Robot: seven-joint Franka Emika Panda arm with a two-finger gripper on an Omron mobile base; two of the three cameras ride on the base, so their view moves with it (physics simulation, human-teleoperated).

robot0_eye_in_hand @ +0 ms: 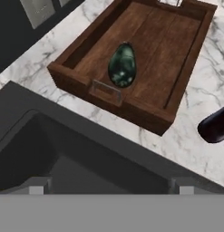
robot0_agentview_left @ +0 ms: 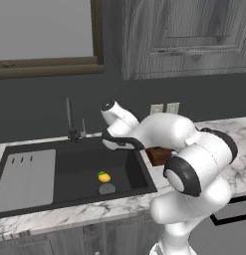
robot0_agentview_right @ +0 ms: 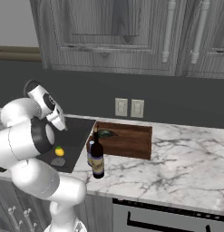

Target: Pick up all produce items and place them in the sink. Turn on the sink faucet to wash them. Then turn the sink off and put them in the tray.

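So in the left base view, the yellow lemon-like fruit (robot0_agentview_left: 103, 176) was seen lying in the sink (robot0_agentview_left: 69, 196), just at 12 o'clock of the round drain (robot0_agentview_left: 107, 189), with the faucet (robot0_agentview_left: 69, 119) standing up at the back rim. From the right base view, the tray (robot0_agentview_right: 127, 144) was parked on the marble counter (robot0_agentview_right: 177, 167) with the green oval item (robot0_agentview_right: 104, 133) inside, and a wine bottle (robot0_agentview_right: 97, 158) stood at its 7 o'clock. In the hand view, the gripper (robot0_eye_in_hand: 109, 186) was held wide open over the sink edge, nothing gripped, and the green item lay in the tray near its handle.
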